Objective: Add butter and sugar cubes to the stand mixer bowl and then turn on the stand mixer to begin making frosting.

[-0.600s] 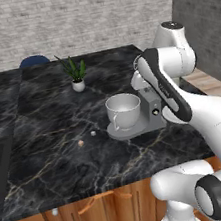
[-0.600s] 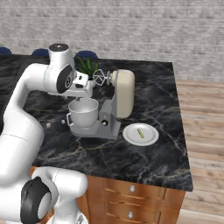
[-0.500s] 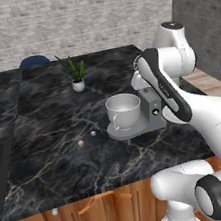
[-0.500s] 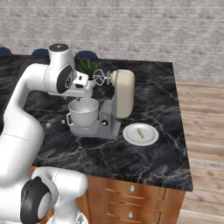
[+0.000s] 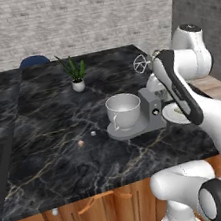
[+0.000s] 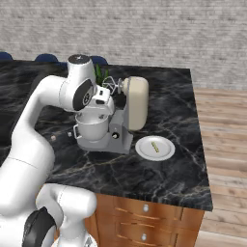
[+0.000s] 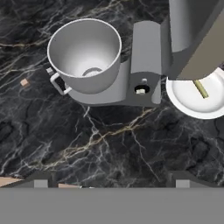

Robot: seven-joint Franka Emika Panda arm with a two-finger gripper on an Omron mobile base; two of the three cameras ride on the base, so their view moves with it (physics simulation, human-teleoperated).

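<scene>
No readable text, label, brand, number or sign on anything here.

The black marble table (image 5: 64, 155) carried a grey-based, cream-headed stand mixer (image 5: 150, 111). Left of it lay a tiny tan-orange sugar cube (image 5: 81, 143) and a tiny white sugar cube (image 5: 93, 133); right of it sat a flat white plate (image 6: 155, 148); behind it stood a small white-potted green plant (image 5: 77, 77).

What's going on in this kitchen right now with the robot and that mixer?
The white arm hangs above the stand mixer on the dark marble counter, its pincer open and empty. The stand mixer bowl sits on the mixer's base and looks empty inside. The sugar cubes lie on the counter left of the bowl, untouched. A white plate with a small greenish stick of butter on it sits on the other side of the mixer. Nothing has been added yet.
</scene>
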